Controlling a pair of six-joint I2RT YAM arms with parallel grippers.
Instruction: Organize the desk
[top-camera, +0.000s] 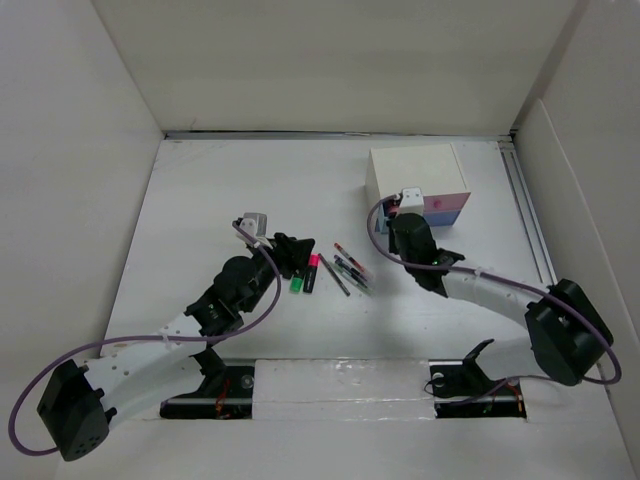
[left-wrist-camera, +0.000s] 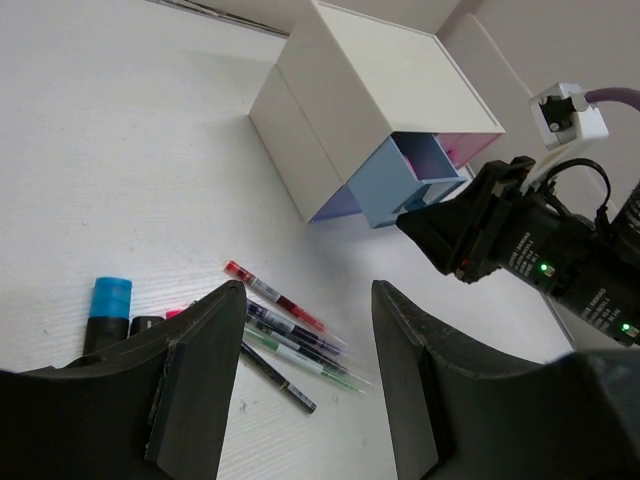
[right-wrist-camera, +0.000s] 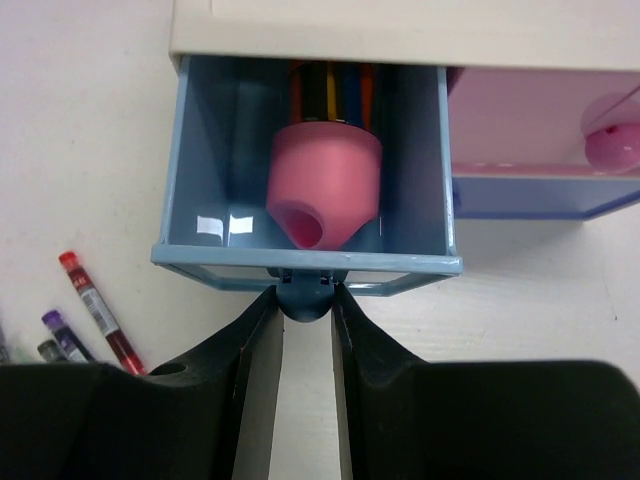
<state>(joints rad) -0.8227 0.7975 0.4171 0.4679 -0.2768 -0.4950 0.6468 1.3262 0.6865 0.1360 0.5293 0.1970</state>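
The white desk (top-camera: 200, 190) holds a small white drawer box (top-camera: 412, 172) at the back right. My right gripper (right-wrist-camera: 305, 312) is shut on the round knob (right-wrist-camera: 303, 298) of its blue drawer (right-wrist-camera: 195, 150), which is pulled open. Inside lie a pink cone-shaped piece (right-wrist-camera: 325, 185) and some coloured pens. My left gripper (left-wrist-camera: 308, 380) is open and empty, hovering above several loose pens (left-wrist-camera: 290, 330) and a blue-capped marker (left-wrist-camera: 108, 305). In the top view the left gripper (top-camera: 296, 255) is beside the highlighters (top-camera: 305, 276) and the right gripper (top-camera: 400, 215) is at the box front.
A pink drawer (right-wrist-camera: 520, 110) with a pink knob (right-wrist-camera: 612, 145) is next to the blue one, shut or nearly so. Loose pens (top-camera: 350, 268) lie mid-desk between the arms; a red pen (right-wrist-camera: 95, 310) lies left of the right gripper. White walls enclose the desk.
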